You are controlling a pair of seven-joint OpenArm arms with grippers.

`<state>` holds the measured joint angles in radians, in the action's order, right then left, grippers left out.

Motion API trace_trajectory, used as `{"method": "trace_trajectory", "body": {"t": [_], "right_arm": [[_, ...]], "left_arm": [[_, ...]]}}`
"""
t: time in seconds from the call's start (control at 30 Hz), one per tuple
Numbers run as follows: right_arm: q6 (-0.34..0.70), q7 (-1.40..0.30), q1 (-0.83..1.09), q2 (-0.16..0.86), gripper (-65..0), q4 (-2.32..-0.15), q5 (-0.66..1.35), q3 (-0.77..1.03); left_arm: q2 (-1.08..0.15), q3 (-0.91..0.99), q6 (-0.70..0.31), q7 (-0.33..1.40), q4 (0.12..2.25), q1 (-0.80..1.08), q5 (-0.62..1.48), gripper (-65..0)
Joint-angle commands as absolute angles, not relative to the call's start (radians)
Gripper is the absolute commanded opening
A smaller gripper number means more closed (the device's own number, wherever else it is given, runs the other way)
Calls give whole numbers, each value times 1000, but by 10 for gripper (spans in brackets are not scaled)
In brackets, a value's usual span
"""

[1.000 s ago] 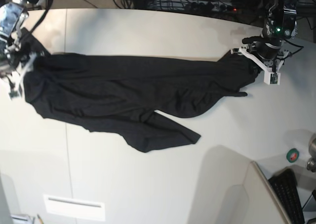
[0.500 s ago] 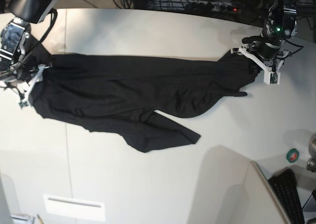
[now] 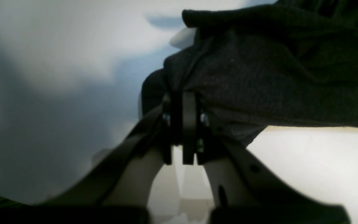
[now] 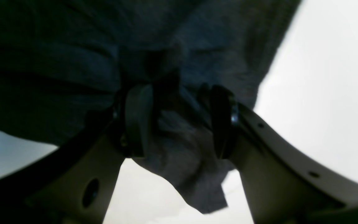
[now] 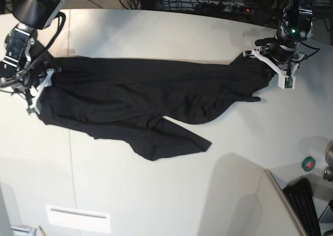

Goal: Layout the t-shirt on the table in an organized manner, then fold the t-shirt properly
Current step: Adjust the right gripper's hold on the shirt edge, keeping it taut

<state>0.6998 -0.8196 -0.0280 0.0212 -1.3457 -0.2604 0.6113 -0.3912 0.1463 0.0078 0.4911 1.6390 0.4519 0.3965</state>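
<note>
We see the shirt (image 5: 140,103) stretched on the table (image 5: 156,33) between both grippers. Left gripper (image 3: 182,127) pinched tight on a shirt fold just above its fingers. Right gripper (image 4: 179,124) spread wider, bunched cloth not yet clamped between its pads (image 4: 135,121).

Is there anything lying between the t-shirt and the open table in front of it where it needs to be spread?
Nothing visible. Only the left gripper holds the t-shirt, left gripper and right gripper at opposite ends, and the table in front shows only bare surface.
</note>
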Motion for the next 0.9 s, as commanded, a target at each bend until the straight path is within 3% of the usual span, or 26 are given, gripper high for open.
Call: {"method": "trace_trajectory", "body": {"t": [0.0, 0.07, 0.2, 0.57, 0.77, 0.8, 0.87], "right_arm": [[698, -812, -41, 33, -372, -1356, -257, 613], [698, -812, -39, 33, -435, -1356, -257, 613], [698, -819, -38, 33, -650, -1366, -257, 619], [698, -924, 113, -10, -650, -1684, -257, 615], [698, -881, 59, -16, -650, -1552, -257, 621], [698, -878, 41, -15, -593, -1517, -257, 621], [698, -863, 22, -7, -405, -1475, -257, 622]], "left_arm": [[-406, 154, 13, 475, 1655, 452, 397, -650], [-406, 154, 13, 475, 1655, 452, 397, -650], [-406, 154, 13, 475, 1655, 452, 397, -650], [-403, 154, 13, 475, 1655, 452, 397, -650], [-403, 154, 13, 475, 1655, 447, 397, -650], [-403, 154, 13, 475, 1655, 447, 397, -650], [-403, 154, 13, 475, 1655, 447, 397, -650]]}}
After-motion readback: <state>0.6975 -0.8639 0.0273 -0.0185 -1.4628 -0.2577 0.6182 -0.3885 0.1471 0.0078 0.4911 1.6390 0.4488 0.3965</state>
